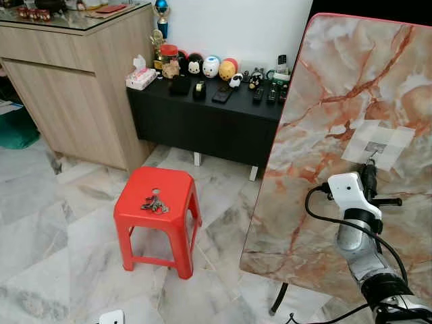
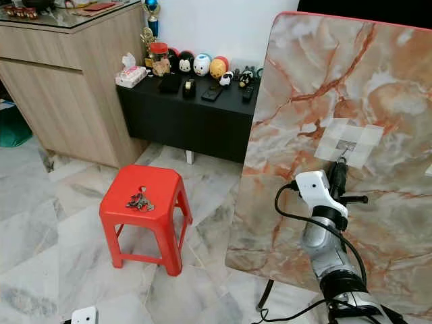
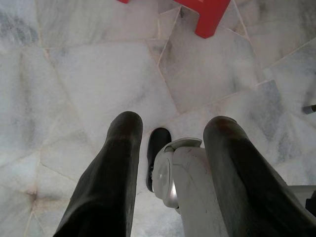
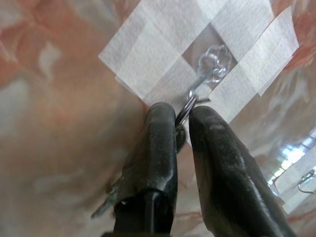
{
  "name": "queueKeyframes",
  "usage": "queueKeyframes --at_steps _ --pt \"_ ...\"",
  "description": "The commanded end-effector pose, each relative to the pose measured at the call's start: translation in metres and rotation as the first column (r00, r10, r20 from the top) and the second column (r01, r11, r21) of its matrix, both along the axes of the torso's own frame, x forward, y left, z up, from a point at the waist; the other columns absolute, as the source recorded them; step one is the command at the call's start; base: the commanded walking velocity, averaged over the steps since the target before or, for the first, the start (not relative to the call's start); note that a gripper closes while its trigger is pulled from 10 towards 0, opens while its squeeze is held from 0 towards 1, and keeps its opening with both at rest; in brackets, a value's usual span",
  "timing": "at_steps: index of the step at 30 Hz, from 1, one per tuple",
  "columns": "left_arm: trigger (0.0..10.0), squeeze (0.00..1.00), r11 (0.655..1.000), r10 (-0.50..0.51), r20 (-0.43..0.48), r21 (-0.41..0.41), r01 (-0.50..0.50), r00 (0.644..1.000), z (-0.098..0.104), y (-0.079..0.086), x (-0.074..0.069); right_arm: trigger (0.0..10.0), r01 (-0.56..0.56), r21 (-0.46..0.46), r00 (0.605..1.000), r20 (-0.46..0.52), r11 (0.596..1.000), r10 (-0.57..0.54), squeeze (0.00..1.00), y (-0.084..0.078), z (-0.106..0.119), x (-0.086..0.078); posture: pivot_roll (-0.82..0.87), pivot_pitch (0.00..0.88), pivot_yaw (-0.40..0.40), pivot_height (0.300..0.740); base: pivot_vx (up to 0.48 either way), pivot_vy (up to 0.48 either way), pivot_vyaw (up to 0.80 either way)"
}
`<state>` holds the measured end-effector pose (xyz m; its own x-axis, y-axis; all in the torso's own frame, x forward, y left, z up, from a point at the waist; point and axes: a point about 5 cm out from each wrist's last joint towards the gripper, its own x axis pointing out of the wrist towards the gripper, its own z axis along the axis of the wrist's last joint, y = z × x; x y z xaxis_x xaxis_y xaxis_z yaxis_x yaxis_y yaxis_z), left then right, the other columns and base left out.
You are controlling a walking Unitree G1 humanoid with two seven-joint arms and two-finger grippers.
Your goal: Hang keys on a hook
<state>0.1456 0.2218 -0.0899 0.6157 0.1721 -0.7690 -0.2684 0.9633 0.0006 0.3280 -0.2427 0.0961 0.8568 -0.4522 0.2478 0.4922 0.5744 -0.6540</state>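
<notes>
1. Marble-patterned board (image 1: pixel 351 135): fills the right half of the head views, tilted and propped on the floor. It carries the target.
2. Red stool (image 1: pixel 177 202): lower left of centre in the head views, on the marble floor. A second bunch of keys (image 1: pixel 154 204) lies untouched on its seat.
3. Right gripper (image 4: pixel 181 123): raised to the board at right of centre, fingers pinched together on a key ring (image 4: pixel 186 104), with a key blade (image 4: pixel 104 207) hanging below.
4. Left gripper (image 3: pixel 173 128): hanging idle over the floor, fingers apart, holding nothing.
5. Hook (image 4: pixel 210 66): small, clear, taped to the board, upper right of centre in the right wrist view. The ring sits at the hook's tip.
6. Assessment: the ring appears to be at or just onto the hook; whether it is fully seated cannot be told. Release is outstanding.
</notes>
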Motion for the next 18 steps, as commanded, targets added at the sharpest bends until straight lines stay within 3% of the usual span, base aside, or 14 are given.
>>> queueKeyframes --at_steps 1,2,3,4,7,9,10,13,16,17,18 --pt "10.0 0.00 1.000 -0.010 -0.018 -0.008 0.010 1.000 -0.002 -0.001 -0.005 10.0 -0.024 0.021 1.000 0.005 1.000 0.024 0.71 0.003 -0.001 0.000 0.07 0.000 -0.082 0.718 0.000 0.000 0.00" --pt "10.0 0.00 1.000 -0.012 -0.018 -0.009 0.012 1.000 -0.002 -0.002 -0.005 10.0 -0.058 0.044 0.998 0.011 0.997 0.058 0.56 0.008 -0.002 -0.001 0.07 0.000 -0.083 0.718 0.000 0.000 0.00" --pt "10.0 0.00 1.000 -0.012 -0.018 -0.009 0.012 1.000 -0.002 -0.002 -0.005 10.0 -0.058 0.044 0.998 0.011 0.997 0.058 0.56 0.008 -0.002 -0.001 0.07 0.000 -0.083 0.718 0.000 0.000 0.00" --pt "10.0 0.00 1.000 -0.012 -0.018 -0.009 0.012 1.000 -0.002 -0.002 -0.005 10.0 -0.074 0.053 0.997 0.016 0.996 0.073 0.01 0.011 -0.003 -0.002 0.07 0.000 -0.083 0.718 0.000 0.000 0.00" --pt "10.0 0.00 1.000 -0.013 -0.019 -0.009 0.013 1.000 -0.002 -0.001 -0.006 10.0 -0.117 0.083 0.993 0.021 0.990 0.115 0.00 0.016 -0.007 -0.006 0.07 0.000 -0.082 0.718 0.000 0.000 0.00" --pt "10.0 0.00 1.000 -0.015 -0.021 -0.008 0.015 1.000 -0.003 -0.001 -0.006 10.0 -0.218 0.187 0.975 0.000 0.958 0.222 0.00 0.028 -0.020 -0.015 0.07 0.000 -0.082 0.718 0.000 0.000 0.00" --pt "10.0 0.00 1.000 -0.015 -0.021 -0.008 0.015 1.000 -0.003 -0.001 -0.006 10.0 -0.218 0.187 0.975 0.000 0.958 0.222 0.00 0.028 -0.020 -0.015 0.07 0.000 -0.082 0.718 0.000 0.000 0.00" --pt "10.0 0.00 1.000 -0.017 -0.023 -0.009 0.017 1.000 -0.003 -0.001 -0.006 10.0 -0.293 0.330 0.942 -0.058 0.897 0.329 0.00 0.037 -0.039 -0.025 0.07 0.000 -0.082 0.718 0.000 0.000 0.00" --pt "10.0 0.00 1.000 -0.022 -0.025 -0.009 0.022 0.999 -0.003 -0.002 -0.006 10.0 -0.212 0.557 0.933 -0.129 0.803 0.336 0.00 0.034 -0.066 -0.037 0.06 0.000 -0.078 0.718 0.000 0.000 0.00" --pt "10.0 0.00 1.000 -0.025 -0.027 -0.007 0.025 0.999 -0.003 -0.001 -0.005 10.0 -0.117 0.676 0.921 -0.199 0.728 0.334 0.00 0.030 -0.086 -0.046 0.05 0.000 -0.076 0.718 0.000 0.000 0.00" --pt "10.0 0.00 1.000 -0.026 -0.027 -0.005 0.026 0.999 -0.003 -0.001 -0.005 10.0 -0.071 0.701 0.919 -0.230 0.710 0.319 0.00 0.026 -0.095 -0.052 0.05 0.000 -0.075 0.718 0.000 0.000 0.00"
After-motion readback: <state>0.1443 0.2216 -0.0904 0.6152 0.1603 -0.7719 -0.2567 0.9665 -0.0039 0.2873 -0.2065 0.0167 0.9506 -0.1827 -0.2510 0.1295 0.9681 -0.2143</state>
